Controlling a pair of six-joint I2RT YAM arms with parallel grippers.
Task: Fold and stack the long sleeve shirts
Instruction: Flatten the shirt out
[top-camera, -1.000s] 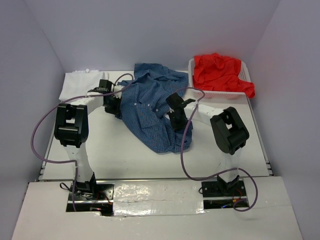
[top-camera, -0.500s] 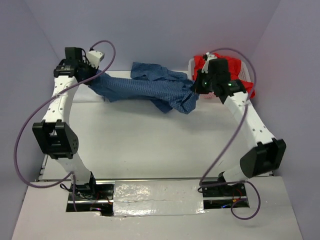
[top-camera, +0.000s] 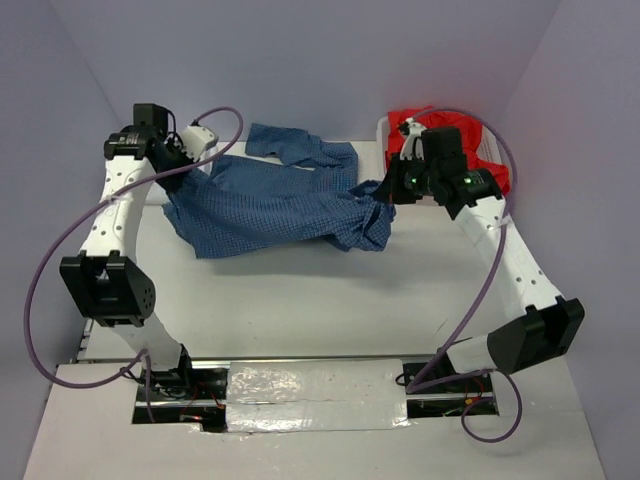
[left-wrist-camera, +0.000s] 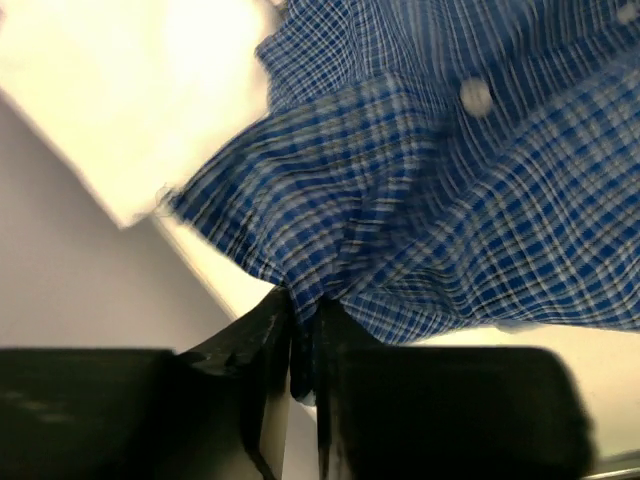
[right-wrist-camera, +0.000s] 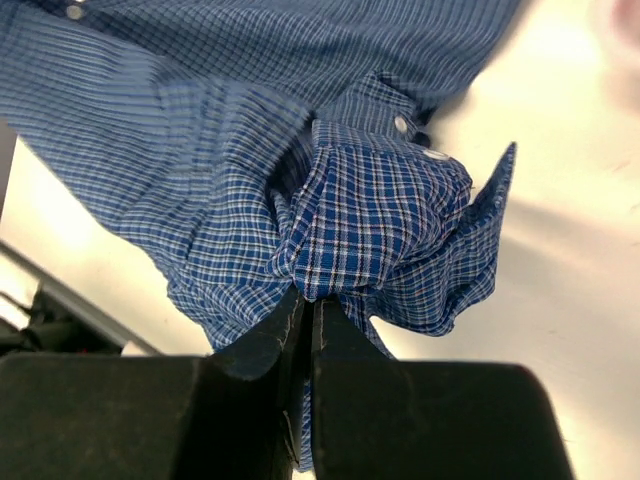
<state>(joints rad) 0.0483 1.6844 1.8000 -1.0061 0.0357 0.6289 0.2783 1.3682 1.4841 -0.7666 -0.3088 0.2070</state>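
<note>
Both sides of the blue checked button-up shirt are pinched: left gripper (just easing open) on one, right gripper on the other.

No text, label, brand mark or number can be read in any view, neither on the blue checked shirt nor on the counter.
</note>
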